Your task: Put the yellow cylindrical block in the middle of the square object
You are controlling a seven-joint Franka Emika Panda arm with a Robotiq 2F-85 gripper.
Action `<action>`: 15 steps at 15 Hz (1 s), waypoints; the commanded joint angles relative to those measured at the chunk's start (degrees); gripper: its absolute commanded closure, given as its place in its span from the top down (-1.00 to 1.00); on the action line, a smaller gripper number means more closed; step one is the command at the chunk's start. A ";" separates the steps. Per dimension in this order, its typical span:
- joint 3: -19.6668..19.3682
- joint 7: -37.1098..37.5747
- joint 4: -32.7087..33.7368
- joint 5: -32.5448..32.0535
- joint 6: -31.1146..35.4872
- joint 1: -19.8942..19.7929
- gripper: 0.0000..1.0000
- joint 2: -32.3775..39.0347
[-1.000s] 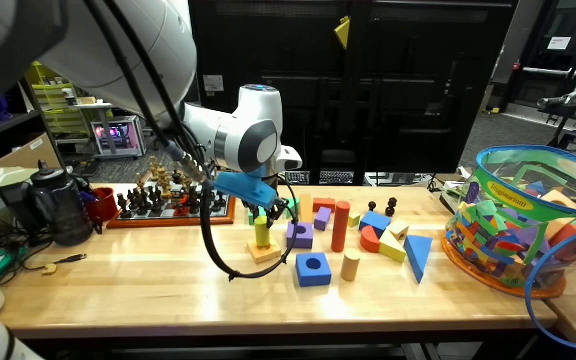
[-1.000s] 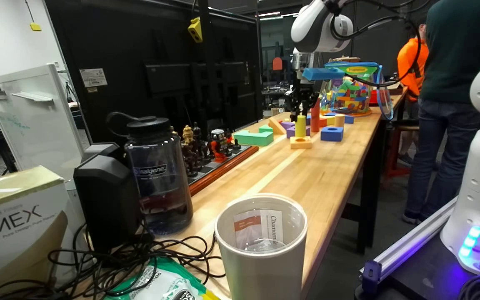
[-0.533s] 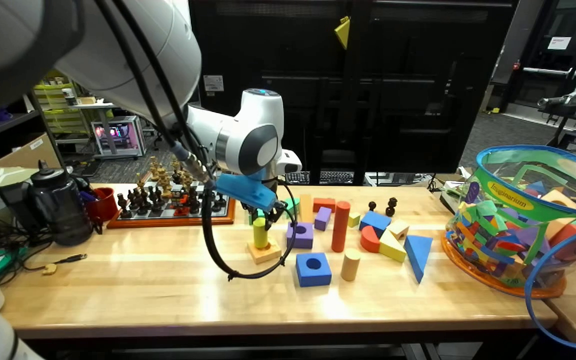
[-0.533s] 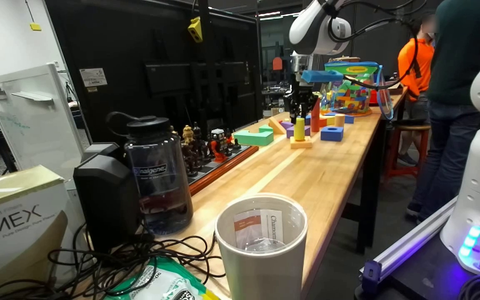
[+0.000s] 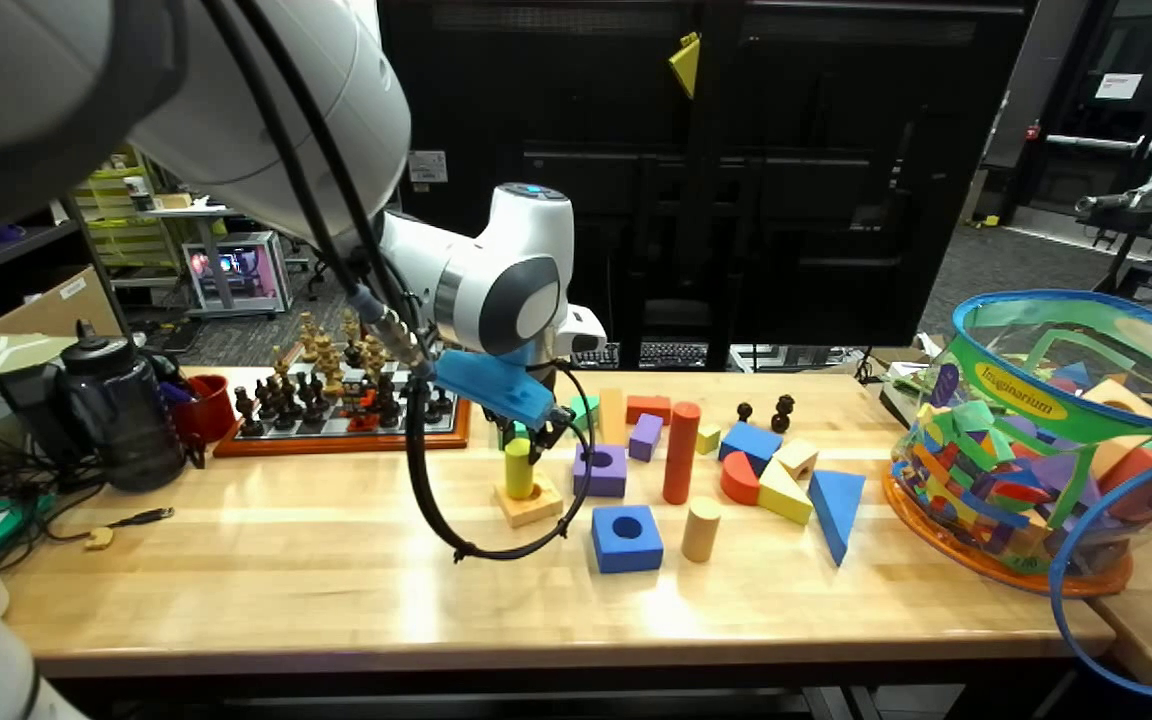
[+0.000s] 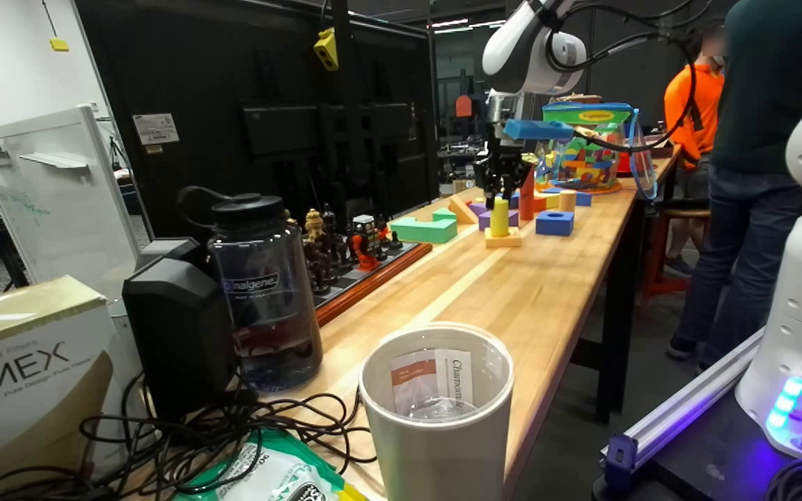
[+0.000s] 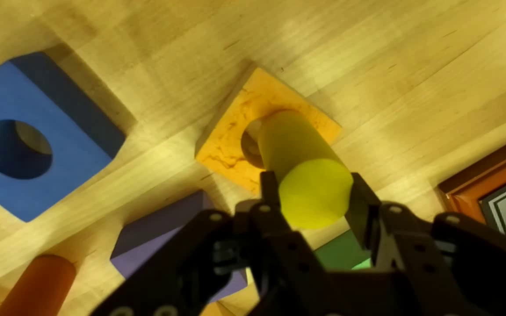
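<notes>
Holding the yellow cylindrical block [image 7: 303, 169] by its upper end in the gripper [image 7: 316, 195], with jaws pressed to both sides and only its width apart. Near upright in both exterior views, with its lower end over the square wooden block [image 7: 224, 140] but off-centre on the round hole, leaving a crescent of that hole uncovered in the wrist view. Hard to tell whether resting on the rim of the hole, dipping inside or just above. Bordered in the wrist view by bare table [image 7: 389, 57] along both upper edges of the square wooden block, and in an exterior view by a broad stretch of it down to the front edge. Tighter toward the back: just short of the purple holed block [image 5: 604, 483], and near the notched green block [image 6: 422, 233]. Near the blue holed block [image 7: 66, 153] too, with a strip of wood between; well apart from the upright red cylinder [image 5: 681, 453] and the clear tub [image 5: 1021, 392]. Bounded, across a wider gap, by the brown frame of the chessboard [image 5: 336, 447]. Crossed in an exterior view by a black cable [image 5: 416, 450] from the arm [image 5: 531, 235], looping low past the square wooden block, with depth too unclear to tell whether touching the table.
</notes>
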 commanded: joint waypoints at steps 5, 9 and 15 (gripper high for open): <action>-0.84 -1.41 0.45 1.28 0.24 0.30 -0.69 -0.56; -1.14 -1.87 0.29 1.78 0.30 0.21 -0.69 -0.53; -1.65 -2.32 0.02 2.30 0.45 0.16 -0.69 -0.32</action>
